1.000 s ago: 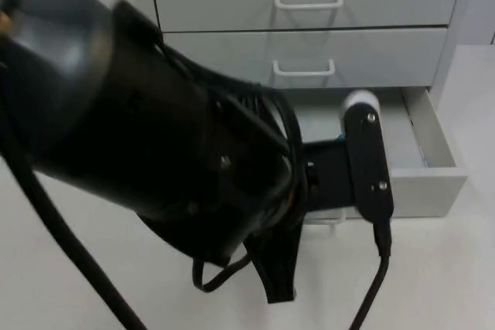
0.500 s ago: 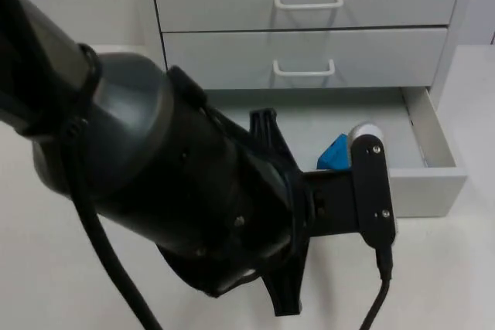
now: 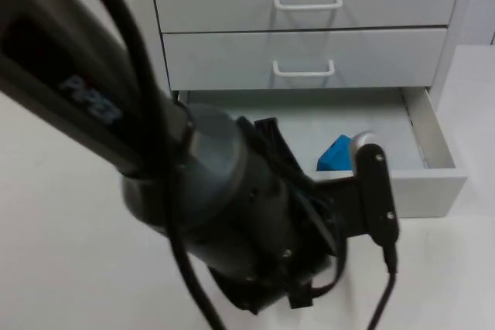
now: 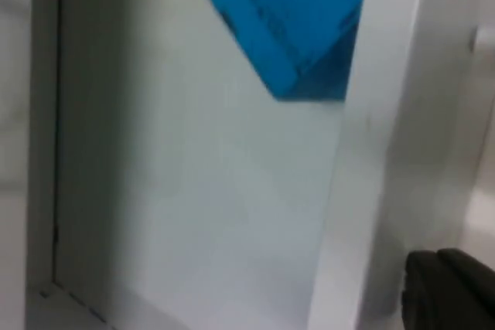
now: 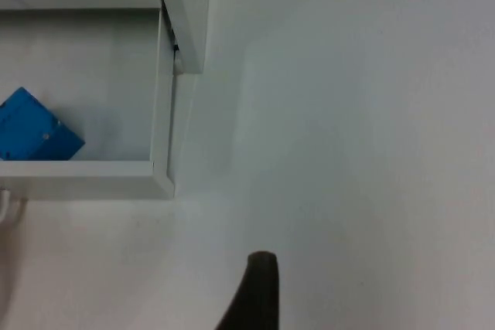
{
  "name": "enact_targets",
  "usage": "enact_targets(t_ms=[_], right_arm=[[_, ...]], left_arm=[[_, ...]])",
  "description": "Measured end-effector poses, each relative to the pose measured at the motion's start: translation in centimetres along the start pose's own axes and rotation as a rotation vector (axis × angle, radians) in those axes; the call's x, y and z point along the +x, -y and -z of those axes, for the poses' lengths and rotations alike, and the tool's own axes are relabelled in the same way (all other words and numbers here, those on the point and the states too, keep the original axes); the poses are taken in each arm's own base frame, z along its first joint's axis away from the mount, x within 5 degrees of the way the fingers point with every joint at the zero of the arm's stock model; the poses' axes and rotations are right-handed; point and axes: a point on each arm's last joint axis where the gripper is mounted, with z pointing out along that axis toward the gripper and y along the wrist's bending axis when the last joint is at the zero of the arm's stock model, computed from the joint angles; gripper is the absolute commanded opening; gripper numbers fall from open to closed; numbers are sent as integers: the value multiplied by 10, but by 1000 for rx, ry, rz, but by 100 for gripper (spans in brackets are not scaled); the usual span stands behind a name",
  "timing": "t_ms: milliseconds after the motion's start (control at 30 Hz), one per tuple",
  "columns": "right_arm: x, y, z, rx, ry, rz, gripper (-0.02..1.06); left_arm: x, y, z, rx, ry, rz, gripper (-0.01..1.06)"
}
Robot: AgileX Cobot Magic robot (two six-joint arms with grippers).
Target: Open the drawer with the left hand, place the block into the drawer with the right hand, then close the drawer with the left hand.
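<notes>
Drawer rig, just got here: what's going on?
The bottom drawer stands open with the blue block already inside, near its front wall. The left arm reaches over the drawer front, its gripper by that wall. The right gripper hangs over bare table beside the cabinet. Closing is not yet done.

Top view: fixed, high, looking down and forward toward the drawer cabinet [image 3: 309, 28] at 12 o'clock; left arm close under the lens. Left wrist view: very near, looking into the open drawer [image 4: 193, 191] at the blue block [image 4: 290, 21]. Right wrist view: farther back, above the white table [image 5: 348, 113], facing the drawer's corner. All three share drawer and block.
</notes>
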Motion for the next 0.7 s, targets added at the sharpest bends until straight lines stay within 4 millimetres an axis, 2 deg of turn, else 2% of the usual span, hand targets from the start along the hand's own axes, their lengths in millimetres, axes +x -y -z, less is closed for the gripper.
enact_targets(t_ms=[267,700], right_arm=[[0,0,0,0,2,0,74],[0,0,0,1,4,0,73]], left_arm=[[-10,0,-13,10,15,20,0],[-16,-26,-38,161,89,145,0]])
